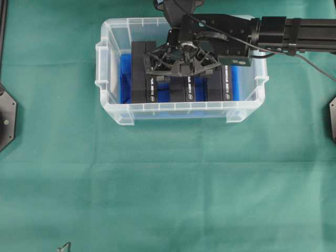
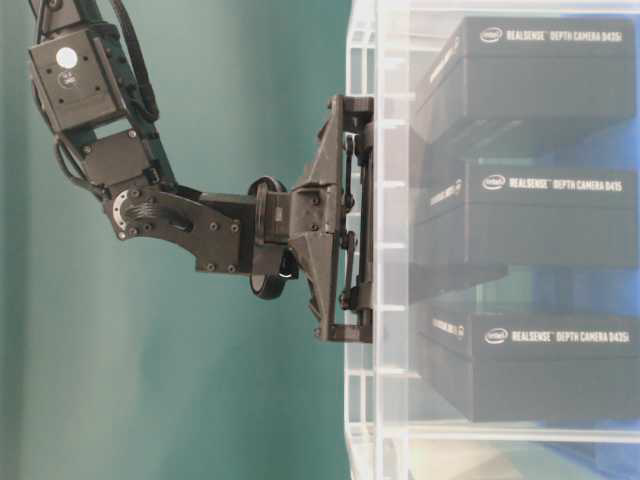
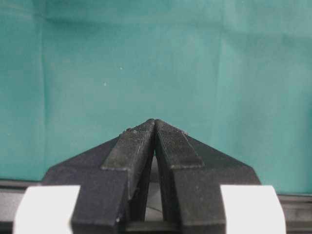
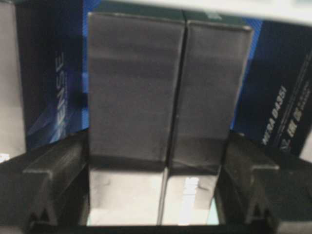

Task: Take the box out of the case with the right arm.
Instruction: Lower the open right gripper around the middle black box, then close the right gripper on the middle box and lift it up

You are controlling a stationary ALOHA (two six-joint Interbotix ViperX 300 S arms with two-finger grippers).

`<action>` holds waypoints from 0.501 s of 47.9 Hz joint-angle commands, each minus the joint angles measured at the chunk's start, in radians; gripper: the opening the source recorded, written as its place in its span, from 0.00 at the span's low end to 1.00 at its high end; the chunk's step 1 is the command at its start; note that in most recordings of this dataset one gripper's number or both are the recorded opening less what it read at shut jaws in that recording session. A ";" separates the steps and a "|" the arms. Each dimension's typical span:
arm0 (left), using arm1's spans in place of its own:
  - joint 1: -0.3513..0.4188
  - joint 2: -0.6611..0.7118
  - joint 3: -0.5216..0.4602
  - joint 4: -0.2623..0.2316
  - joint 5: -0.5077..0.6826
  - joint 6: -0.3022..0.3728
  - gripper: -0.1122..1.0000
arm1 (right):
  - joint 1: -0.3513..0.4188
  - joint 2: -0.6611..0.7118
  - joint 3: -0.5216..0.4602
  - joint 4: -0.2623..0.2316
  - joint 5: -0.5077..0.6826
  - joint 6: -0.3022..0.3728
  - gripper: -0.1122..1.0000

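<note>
The clear case [image 1: 126,113] with a blue floor stands at the back of the green table and holds several black boxes on edge. The right arm reaches in from the right, and its gripper [image 1: 181,73] sits down among the boxes [image 1: 184,90]. In the right wrist view, one black box top [image 4: 134,83], with a seam along it, stands between the fingers. Each finger [image 4: 63,165] presses an outer side, so my right gripper [image 4: 156,161] is shut on the box. From table level, the gripper's lattice [image 2: 350,220] is at the case wall [image 2: 385,400]. My left gripper [image 3: 155,123] is shut over bare cloth with nothing in it.
Another black box [image 1: 143,68] stands at the case's left end and one more [image 1: 227,84] at its right end, close beside the gripped one. Green cloth [image 1: 168,189] covers the table. Black mounts sit at the left [image 1: 6,118] and right [image 1: 332,118] edges.
</note>
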 commanded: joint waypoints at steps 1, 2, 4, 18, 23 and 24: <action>0.002 0.003 -0.028 0.003 -0.003 0.002 0.12 | 0.005 -0.021 -0.025 0.002 0.005 -0.003 0.69; 0.003 0.003 -0.028 0.003 -0.003 0.002 0.12 | 0.005 -0.021 -0.026 0.002 0.006 -0.003 0.69; 0.002 0.003 -0.028 0.003 -0.003 0.002 0.12 | 0.005 -0.021 -0.031 0.002 0.008 -0.003 0.69; 0.002 0.003 -0.028 0.003 0.003 0.002 0.12 | 0.005 -0.061 -0.097 -0.006 0.084 -0.002 0.68; 0.002 0.003 -0.028 0.003 0.009 0.002 0.12 | 0.003 -0.083 -0.130 -0.009 0.138 -0.002 0.69; 0.002 0.003 -0.028 0.003 0.009 0.002 0.12 | 0.003 -0.086 -0.140 -0.014 0.150 -0.002 0.69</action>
